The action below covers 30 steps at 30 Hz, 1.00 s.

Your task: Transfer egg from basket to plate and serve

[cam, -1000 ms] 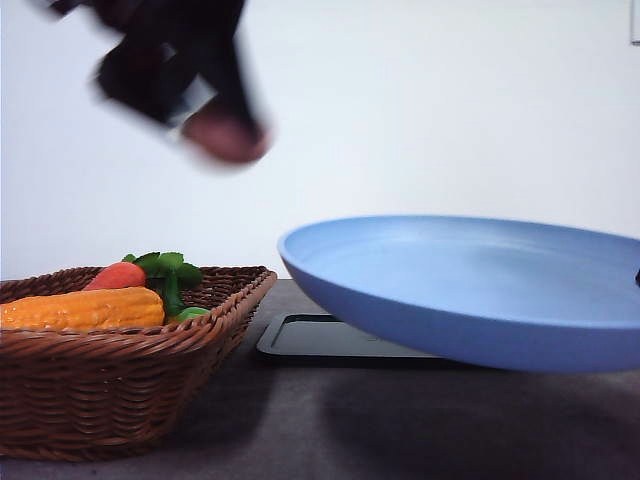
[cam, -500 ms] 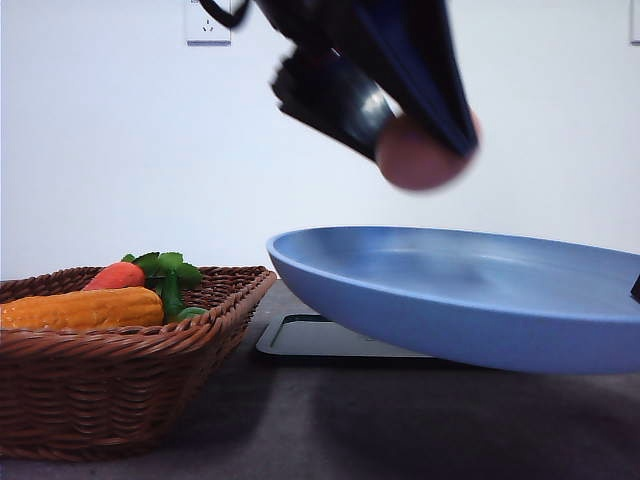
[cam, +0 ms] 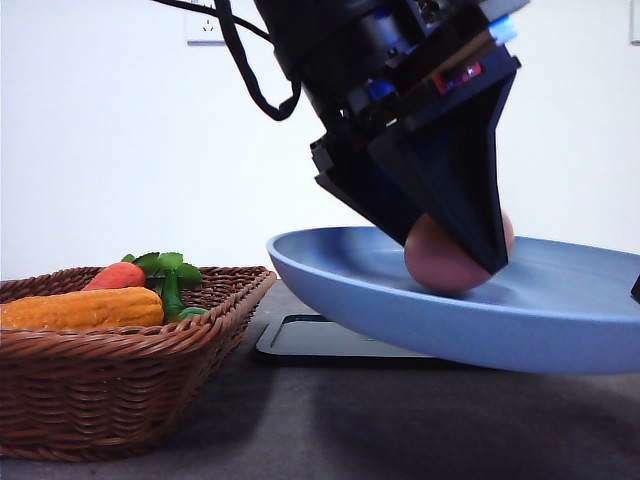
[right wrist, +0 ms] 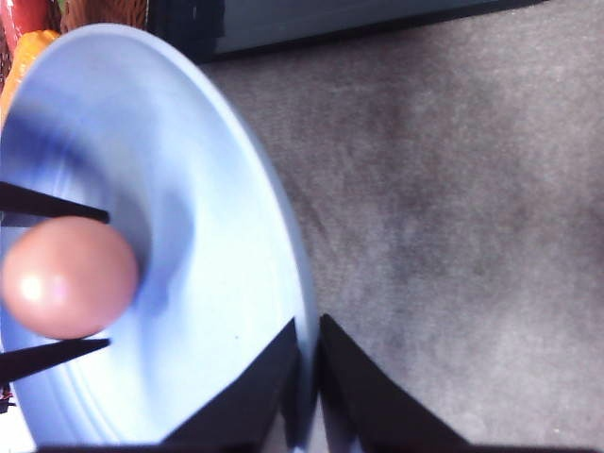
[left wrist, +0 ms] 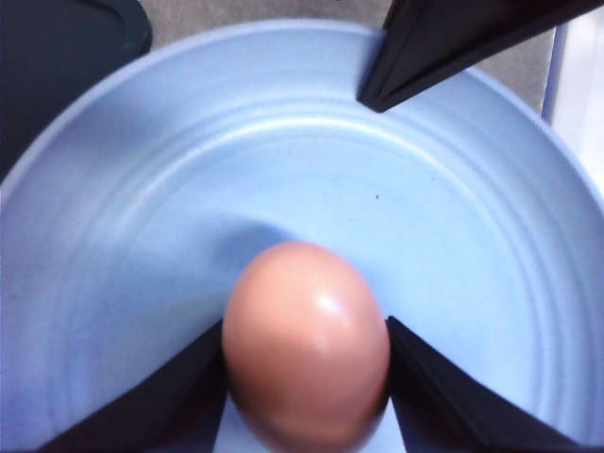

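Left gripper pinching the egg across its sides, a finger pressed on each flank. Front view: egg low inside the plate, at or just above the surface; contact under it hidden by my fingers, so I cannot tell if it rests.

Right gripper pressed together on the plate rim at roughly 6 o'clock of the right wrist view, holding the plate off the table, tilted a little in the front view, above the black tray. Egg sits toward 9 o'clock of that view, well inside the rim.

Basket at far left of the front view, apart from the plate, holding carrot and corn.

Step in hand, as I judge it: set the egg down and let go.

- Lower until the egg bears on the plate, no drop.
- Right side should level the plate first; an oval on a slope will roll toward the low edge.
- Spread the left fingers slowly and evenly, so neither nudges the egg.
- Lift straight up, clear of the rim.
- Risk: the egg rolling out during serving.
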{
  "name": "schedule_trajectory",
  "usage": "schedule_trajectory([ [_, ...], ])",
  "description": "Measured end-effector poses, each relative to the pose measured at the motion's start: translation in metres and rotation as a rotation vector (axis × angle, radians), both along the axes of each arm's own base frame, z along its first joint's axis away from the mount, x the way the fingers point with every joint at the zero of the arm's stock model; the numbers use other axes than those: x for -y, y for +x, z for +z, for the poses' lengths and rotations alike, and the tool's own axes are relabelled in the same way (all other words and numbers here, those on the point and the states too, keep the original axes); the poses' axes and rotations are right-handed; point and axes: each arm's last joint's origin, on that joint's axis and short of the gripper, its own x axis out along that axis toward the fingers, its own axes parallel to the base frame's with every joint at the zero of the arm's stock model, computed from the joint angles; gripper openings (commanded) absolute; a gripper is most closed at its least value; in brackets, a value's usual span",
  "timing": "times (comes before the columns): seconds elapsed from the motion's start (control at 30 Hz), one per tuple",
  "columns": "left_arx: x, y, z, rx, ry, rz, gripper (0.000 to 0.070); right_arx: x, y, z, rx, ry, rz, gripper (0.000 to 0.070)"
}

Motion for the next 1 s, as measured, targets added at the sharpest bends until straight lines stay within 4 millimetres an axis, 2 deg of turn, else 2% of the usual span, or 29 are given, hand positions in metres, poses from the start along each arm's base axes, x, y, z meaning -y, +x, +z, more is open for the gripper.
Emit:
schedule_trajectory([
  [0.1,0.001,0.0,-0.002,-0.002,0.004,-0.001,0.0293,0.0,0.0,0.0,-0.001,-0.004,-0.002,0.0],
  [0.27,0.001,0.0,-0.002,-0.003,0.002,-0.002,0.0383,0.0,0.0,0.0,-0.001,-0.003,-0.002,0.0],
  [0.5,-0.002,-0.003,0.001,-0.039,0.005,0.013,0.0375,-0.001,0.004,-0.005,-0.063,-0.015,0.001,0.0],
  [0.57,-0.006,-0.006,0.012,-0.039,-0.031,0.003,0.0375,-0.001,0.009,-0.005,-0.103,-0.029,0.01,0.0],
  [0.7,-0.023,-0.015,0.05,0.019,-0.138,0.001,0.0375,-0.004,0.025,-0.001,-0.146,-0.062,0.041,0.0],
  [0.8,-0.039,-0.019,0.075,0.061,-0.209,0.013,0.0375,-0.004,0.043,0.005,-0.133,-0.086,0.048,0.0],
  [1.0,-0.077,-0.031,0.111,0.11,-0.285,0.047,0.0375,-0.001,0.09,0.016,-0.107,-0.113,0.045,0.0],
])
